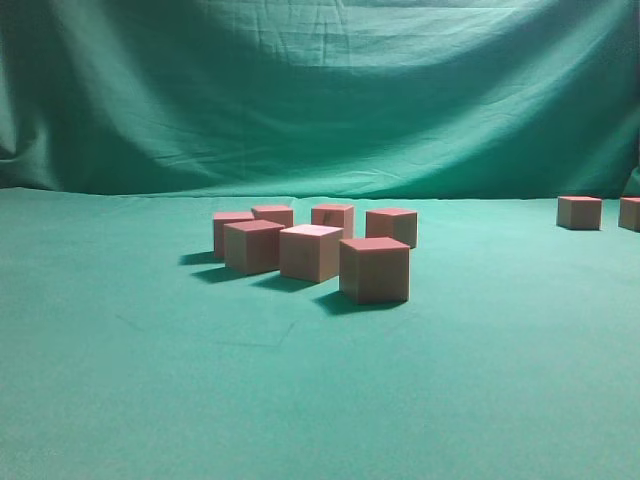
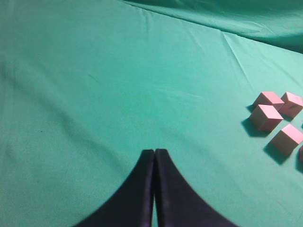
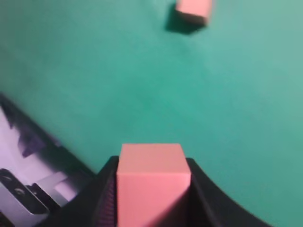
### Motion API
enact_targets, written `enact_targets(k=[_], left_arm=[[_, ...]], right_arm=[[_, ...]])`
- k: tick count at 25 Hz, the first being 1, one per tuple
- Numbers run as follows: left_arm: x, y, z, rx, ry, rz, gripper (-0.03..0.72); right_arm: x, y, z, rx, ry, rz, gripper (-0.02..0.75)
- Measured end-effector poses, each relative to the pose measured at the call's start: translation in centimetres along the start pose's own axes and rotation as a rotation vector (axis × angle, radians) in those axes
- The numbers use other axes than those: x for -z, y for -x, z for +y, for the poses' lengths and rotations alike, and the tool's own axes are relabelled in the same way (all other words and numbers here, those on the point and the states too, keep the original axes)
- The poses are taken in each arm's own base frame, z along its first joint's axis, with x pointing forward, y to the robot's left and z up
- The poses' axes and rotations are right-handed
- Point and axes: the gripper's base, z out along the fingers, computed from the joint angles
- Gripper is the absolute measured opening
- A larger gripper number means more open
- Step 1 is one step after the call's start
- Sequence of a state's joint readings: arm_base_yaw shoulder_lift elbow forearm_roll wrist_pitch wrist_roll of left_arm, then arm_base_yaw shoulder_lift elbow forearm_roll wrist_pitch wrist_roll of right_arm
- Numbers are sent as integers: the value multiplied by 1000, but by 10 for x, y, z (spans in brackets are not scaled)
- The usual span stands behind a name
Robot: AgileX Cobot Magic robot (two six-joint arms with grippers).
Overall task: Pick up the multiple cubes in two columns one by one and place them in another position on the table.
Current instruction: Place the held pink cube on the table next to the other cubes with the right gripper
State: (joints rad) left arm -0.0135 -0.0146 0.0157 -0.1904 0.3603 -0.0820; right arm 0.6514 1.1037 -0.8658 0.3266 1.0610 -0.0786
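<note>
the right pincer [image 3: 152,189] is closed on a single cube [image 3: 151,182], its two dark jaws pressed against the cube's left and right sides, so the jaws stand only as far apart as the block is wide. the cube sits right between the fingertips, its pink face toward the wrist camera, and the green table [image 3: 118,80] lies beyond it. whether the held cube is lifted or resting on the cloth cannot be told from this view. a second cube [image 3: 194,10] lies on the cloth well ahead of the pincer, near the top edge of the right wrist view, blurred.

the left pincer [image 2: 154,153] has its two dark fingers pressed together tip to tip, with nothing between them. it is over bare green cloth, and a cluster of cubes [image 2: 279,118] lies well off to its right, apart from it.

in the exterior view neither pincer shows. a group of seven cubes [image 1: 315,250] stands on the table near the middle, in two rough rows, the nearest cube [image 1: 374,270] a little forward and to the right. two more cubes [image 1: 580,212] stand at the far right, one cut off by the edge. a draped green curtain [image 1: 320,90] hangs behind.
</note>
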Motion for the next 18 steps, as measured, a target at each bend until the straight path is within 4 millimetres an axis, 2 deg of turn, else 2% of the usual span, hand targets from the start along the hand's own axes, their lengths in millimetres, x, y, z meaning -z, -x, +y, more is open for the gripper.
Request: enact_targets(k=[4, 12, 18], left_arm=[[0, 0, 0, 0, 0, 0, 0], [0, 0, 0, 0, 0, 0, 0], [0, 0, 0, 0, 0, 0, 0]], right_arm=[[-21, 13, 10, 76, 21, -26, 272], [-82, 50, 1, 111, -5, 173, 272], [-116, 69, -7, 119, -34, 258, 272]])
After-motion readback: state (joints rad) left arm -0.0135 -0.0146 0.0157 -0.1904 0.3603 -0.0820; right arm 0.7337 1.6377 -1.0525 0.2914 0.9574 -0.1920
